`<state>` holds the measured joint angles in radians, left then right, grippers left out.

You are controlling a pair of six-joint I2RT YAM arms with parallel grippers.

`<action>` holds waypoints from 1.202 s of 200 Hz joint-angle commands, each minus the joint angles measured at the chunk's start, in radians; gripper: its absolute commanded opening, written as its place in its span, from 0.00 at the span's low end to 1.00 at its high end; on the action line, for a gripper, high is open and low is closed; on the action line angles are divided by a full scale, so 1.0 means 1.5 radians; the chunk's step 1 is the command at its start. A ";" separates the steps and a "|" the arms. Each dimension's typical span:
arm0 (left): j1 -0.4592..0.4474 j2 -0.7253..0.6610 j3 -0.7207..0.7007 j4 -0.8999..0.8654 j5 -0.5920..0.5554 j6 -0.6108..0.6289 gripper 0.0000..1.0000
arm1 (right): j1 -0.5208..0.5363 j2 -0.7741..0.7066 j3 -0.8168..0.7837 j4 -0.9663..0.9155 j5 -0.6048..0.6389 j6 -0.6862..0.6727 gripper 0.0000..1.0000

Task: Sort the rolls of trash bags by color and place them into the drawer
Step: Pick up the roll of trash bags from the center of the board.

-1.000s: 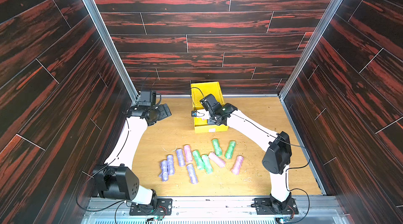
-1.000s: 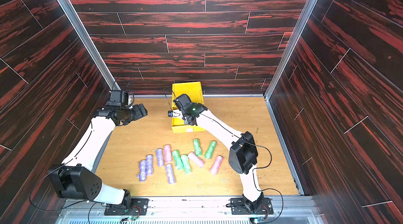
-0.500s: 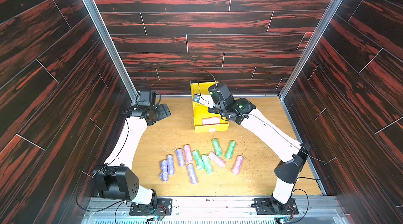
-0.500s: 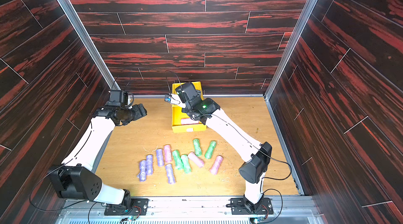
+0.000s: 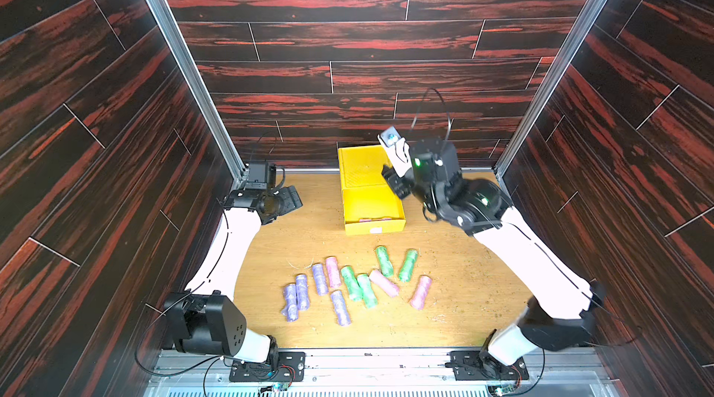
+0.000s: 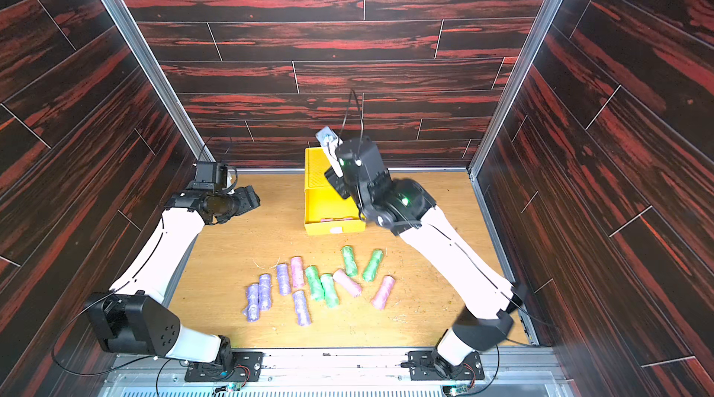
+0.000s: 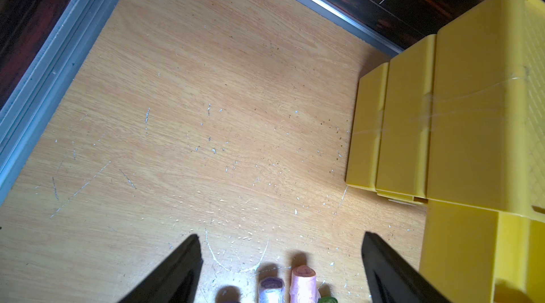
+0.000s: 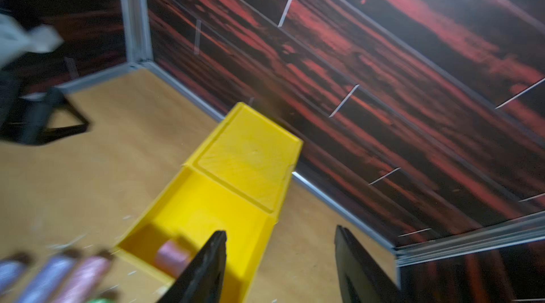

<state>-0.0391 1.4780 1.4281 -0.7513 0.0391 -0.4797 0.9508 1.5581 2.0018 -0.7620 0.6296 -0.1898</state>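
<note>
The yellow drawer cabinet stands at the back middle of the table, with its top drawer pulled out. One pink roll lies inside it, also seen in the right wrist view as a pink roll. My right gripper hangs open and empty above the drawer's right side. Several purple rolls, several green rolls and three pink rolls lie loose on the table in front. My left gripper is open and empty at the back left, with a pink roll and a purple roll far below it.
Dark wood-pattern walls with aluminium rails close in the table on three sides. The cabinet stands close to the back wall. Bare wooden table lies between the left gripper, the drawer and the loose rolls.
My right gripper has risen out of the open drawer and swung up and to the right, leaving a pink roll inside. Its jaws have narrowed a little. The left arm has stayed put.
</note>
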 commanded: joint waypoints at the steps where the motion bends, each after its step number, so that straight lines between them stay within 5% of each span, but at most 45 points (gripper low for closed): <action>1: 0.004 -0.027 -0.010 0.002 -0.017 -0.004 0.89 | 0.065 -0.054 -0.110 -0.032 -0.057 0.137 0.59; 58: 0.004 -0.031 -0.014 -0.002 -0.033 -0.008 0.89 | 0.110 -0.164 -0.352 -0.139 -0.089 0.413 0.52; 124: 0.004 -0.032 -0.012 -0.007 -0.041 -0.013 0.89 | 0.090 -0.166 -0.489 -0.286 -0.057 0.816 0.63; 177: 0.004 -0.033 -0.012 -0.011 -0.041 -0.012 0.89 | -0.040 -0.181 -0.664 -0.179 -0.247 0.872 0.62; 240: 0.006 -0.034 -0.011 -0.011 -0.043 -0.012 0.90 | -0.105 -0.156 -0.753 -0.043 -0.331 0.883 0.65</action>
<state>-0.0383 1.4631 1.4208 -0.7509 -0.0120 -0.4976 0.8112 1.2942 0.8845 -0.9218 0.1989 1.1107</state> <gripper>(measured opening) 0.899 0.644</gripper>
